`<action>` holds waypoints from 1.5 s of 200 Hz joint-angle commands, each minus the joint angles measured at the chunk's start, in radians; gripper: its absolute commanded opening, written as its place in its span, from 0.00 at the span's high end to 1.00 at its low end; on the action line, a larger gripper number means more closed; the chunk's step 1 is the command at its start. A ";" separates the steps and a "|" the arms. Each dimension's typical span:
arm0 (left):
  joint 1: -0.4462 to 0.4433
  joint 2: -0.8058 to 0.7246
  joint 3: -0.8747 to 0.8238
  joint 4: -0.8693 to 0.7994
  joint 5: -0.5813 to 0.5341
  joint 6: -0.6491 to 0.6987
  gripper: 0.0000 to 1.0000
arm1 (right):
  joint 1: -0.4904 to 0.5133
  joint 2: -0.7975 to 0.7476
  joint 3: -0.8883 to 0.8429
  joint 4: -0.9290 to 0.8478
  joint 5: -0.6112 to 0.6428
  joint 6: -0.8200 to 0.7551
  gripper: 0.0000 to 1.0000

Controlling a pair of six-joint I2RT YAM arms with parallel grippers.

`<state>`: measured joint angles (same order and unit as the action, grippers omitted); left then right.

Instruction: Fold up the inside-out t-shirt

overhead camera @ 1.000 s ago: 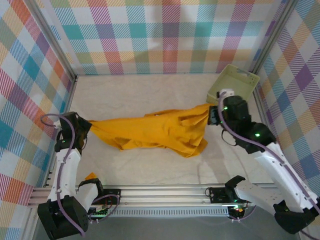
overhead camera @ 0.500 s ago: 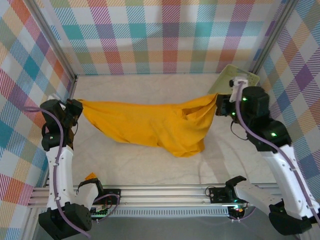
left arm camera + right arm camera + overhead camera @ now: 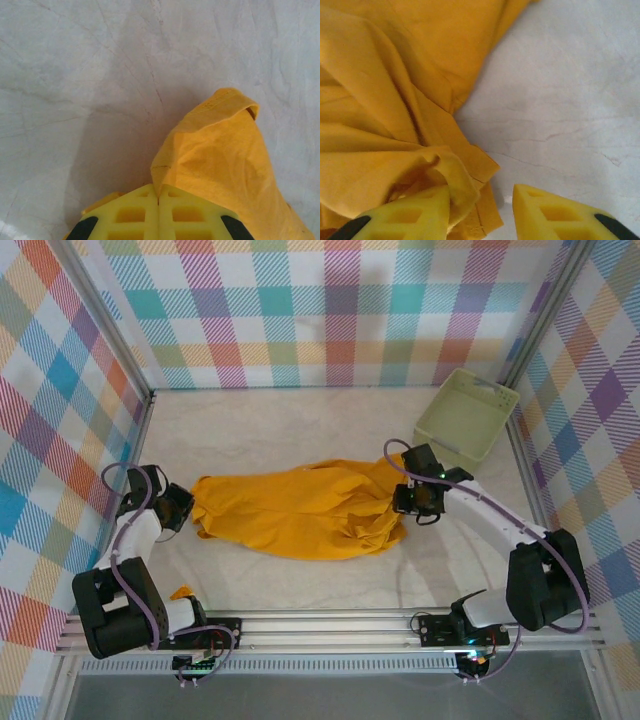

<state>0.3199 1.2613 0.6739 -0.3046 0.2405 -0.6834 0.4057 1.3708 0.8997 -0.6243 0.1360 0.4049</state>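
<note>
Lowered the stretched inside-out t-shirt (image 3: 300, 515) onto the tabletop (image 3: 300, 430). Parted right end effector (image 3: 482, 192), releasing cloth. Kept left end effector (image 3: 158, 195) pinched on its edge. Laid out, probably for folding.

Crumpled mustard-orange t-shirt (image 3: 300, 512) mid-table

Left arm bent low. Left two-finger gripper (image 3: 177, 510) sits down near the table, yellow fingers (image 3: 190, 215) pressed together, pinching the mustard-orange cotton t-shirt (image 3: 220, 150). Right arm reaches forward; right gripper (image 3: 481, 192) has its fingers parted.
</note>
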 commanded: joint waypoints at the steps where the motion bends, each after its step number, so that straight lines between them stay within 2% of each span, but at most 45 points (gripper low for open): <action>1: 0.003 0.027 -0.017 0.065 0.036 0.023 1.00 | 0.020 -0.101 -0.024 -0.001 0.043 0.018 0.52; 18: -0.011 0.017 -0.029 0.068 0.032 0.022 1.00 | 0.078 -0.148 0.003 -0.073 0.098 0.031 0.49; 37: -0.024 -0.010 -0.039 0.058 0.001 0.022 1.00 | 0.163 -0.163 0.030 -0.130 0.163 0.069 0.49; 78: -0.025 -0.071 -0.043 0.035 -0.039 0.028 1.00 | 0.290 -0.084 0.058 -0.085 0.127 0.164 0.54; 141: -0.024 -0.083 -0.041 -0.002 -0.043 0.035 1.00 | 0.309 0.119 0.129 -0.061 0.175 0.216 0.61; 201: -0.024 -0.075 -0.042 0.007 -0.045 0.037 1.00 | 0.311 0.197 0.120 -0.068 0.224 0.239 0.61; 238: -0.024 -0.075 -0.043 0.007 -0.045 0.037 1.00 | 0.310 0.174 0.112 -0.081 0.243 0.241 0.70; 300: -0.053 -0.073 -0.043 0.009 -0.051 0.036 1.00 | 0.311 0.121 0.075 -0.096 0.261 0.244 0.96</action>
<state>0.2737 1.1915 0.6422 -0.2859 0.1997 -0.6617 0.7132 1.5425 0.9947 -0.6949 0.3721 0.6426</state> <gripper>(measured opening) 0.049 0.087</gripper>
